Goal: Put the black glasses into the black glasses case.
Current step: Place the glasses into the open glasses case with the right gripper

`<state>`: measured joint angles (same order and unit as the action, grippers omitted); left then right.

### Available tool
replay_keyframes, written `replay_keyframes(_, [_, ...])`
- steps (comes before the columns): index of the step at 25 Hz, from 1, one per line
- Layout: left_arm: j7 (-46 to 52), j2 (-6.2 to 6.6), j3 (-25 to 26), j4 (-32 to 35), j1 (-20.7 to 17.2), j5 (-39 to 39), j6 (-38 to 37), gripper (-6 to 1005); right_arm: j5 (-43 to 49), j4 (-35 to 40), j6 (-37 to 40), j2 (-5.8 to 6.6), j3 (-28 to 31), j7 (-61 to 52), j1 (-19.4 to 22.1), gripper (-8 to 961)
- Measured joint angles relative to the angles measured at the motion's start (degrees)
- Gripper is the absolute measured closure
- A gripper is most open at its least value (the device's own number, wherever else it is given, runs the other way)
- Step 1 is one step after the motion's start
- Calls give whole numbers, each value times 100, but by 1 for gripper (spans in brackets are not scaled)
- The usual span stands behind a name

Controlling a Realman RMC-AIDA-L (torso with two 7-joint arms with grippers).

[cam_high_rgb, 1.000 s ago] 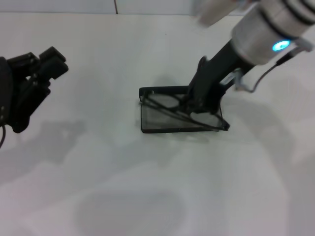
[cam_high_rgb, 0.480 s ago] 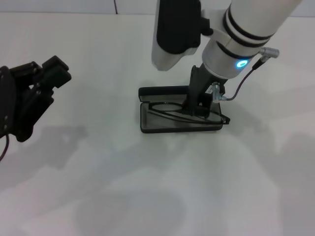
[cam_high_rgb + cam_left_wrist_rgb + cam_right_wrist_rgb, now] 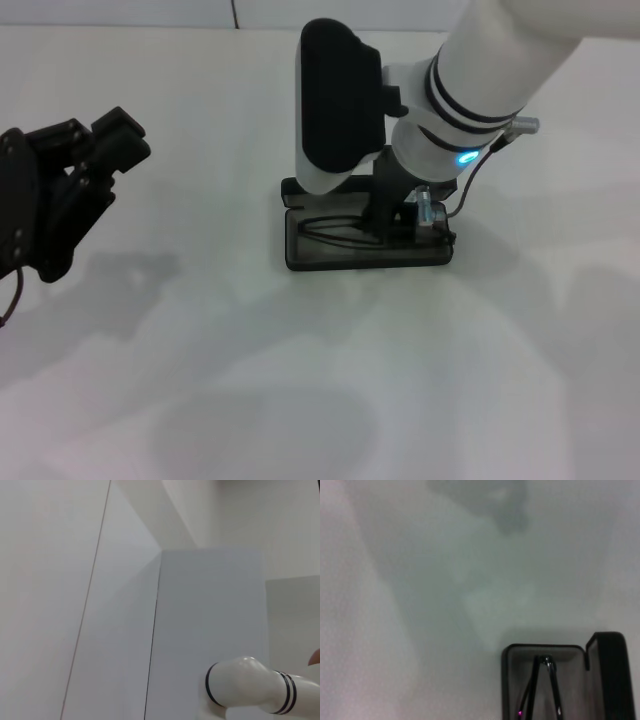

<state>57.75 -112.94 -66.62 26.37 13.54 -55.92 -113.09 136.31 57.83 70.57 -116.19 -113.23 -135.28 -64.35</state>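
Note:
The black glasses case (image 3: 340, 260) lies open in the middle of the white table, its lid (image 3: 320, 187) standing up at the far side. The black glasses (image 3: 328, 225) rest inside it, lying low on the grey lining. My right gripper (image 3: 385, 222) reaches straight down into the case and is shut on the glasses near their right end. In the right wrist view the case (image 3: 520, 652) shows with two thin temple arms of the glasses (image 3: 551, 685) inside it. My left gripper (image 3: 100, 138) hangs nearly shut at the far left, away from the case.
The white table (image 3: 300, 380) stretches all around the case. A pale wall (image 3: 150, 12) borders the table's far edge. My right arm's white forearm (image 3: 480, 70) hangs over the case from the upper right.
My right gripper has come down and turned, and the glasses went from tilted across the case to lying flat inside it. The left arm has barely shifted.

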Motion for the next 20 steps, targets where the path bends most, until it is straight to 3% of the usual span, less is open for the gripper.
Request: replay_keyframes(20, [-121, -35, -11, -62, -36, -72, -2, 882, 221, -66, -665, 0, -635, -153, -31, 877])
